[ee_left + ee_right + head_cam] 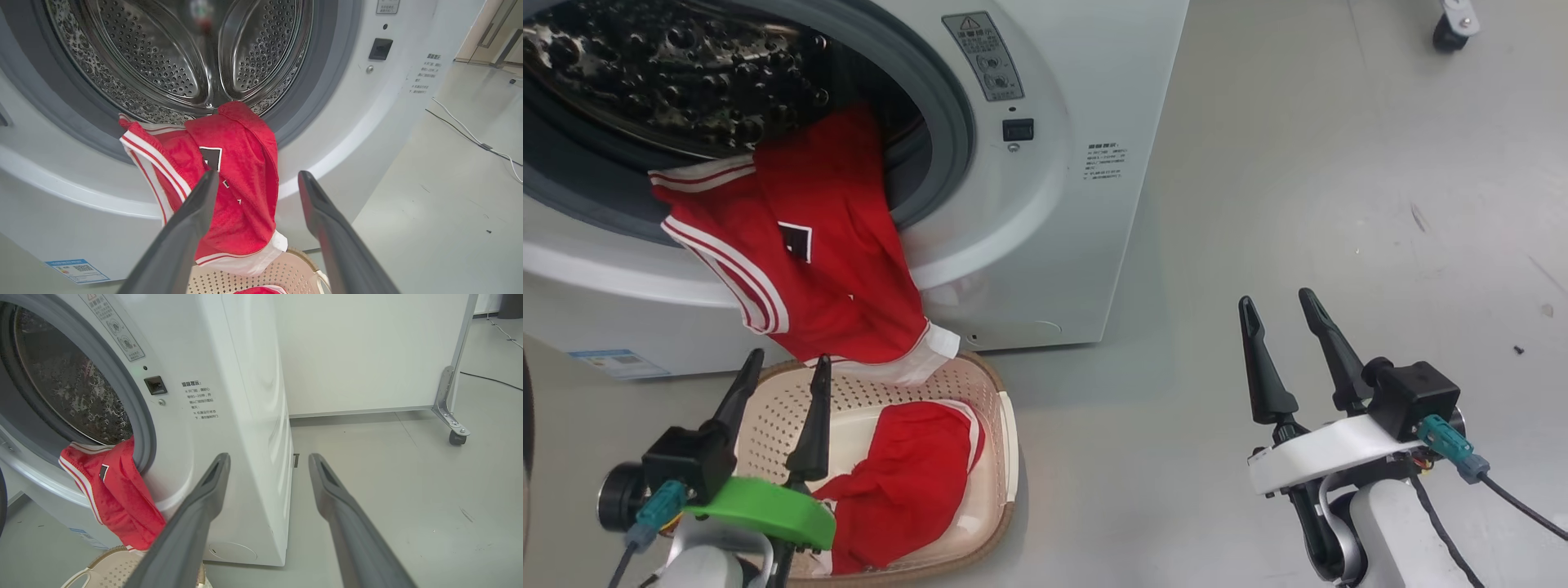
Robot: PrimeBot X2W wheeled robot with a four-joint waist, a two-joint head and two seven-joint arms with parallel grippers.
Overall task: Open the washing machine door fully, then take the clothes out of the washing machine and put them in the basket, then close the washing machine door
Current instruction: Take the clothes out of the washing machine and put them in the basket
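Observation:
The white washing machine (pixel 1078 204) has its steel drum (pixel 171 61) uncovered. A dark curved sliver (pixel 525 408) at the left edge looks like the washing machine door's rim. One red garment with white stripes (pixel 833 269) hangs out over the grey seal, and its white hem touches the cream basket (pixel 1005 425) on the floor below. A second red garment (pixel 907 482) lies in the basket. My left gripper (pixel 790 356) is open above the basket's left side, just below the hanging garment (pixel 241 192) and holding nothing. My right gripper (pixel 1276 296) is open over bare floor, right of the machine.
A blue label (pixel 617 362) marks the machine's lower left corner. In the right wrist view, a white panel on a wheeled frame (pixel 449 408) stands behind the machine. A cable (pixel 470 134) runs across the grey floor to the right. A caster (pixel 1450 33) shows at top right.

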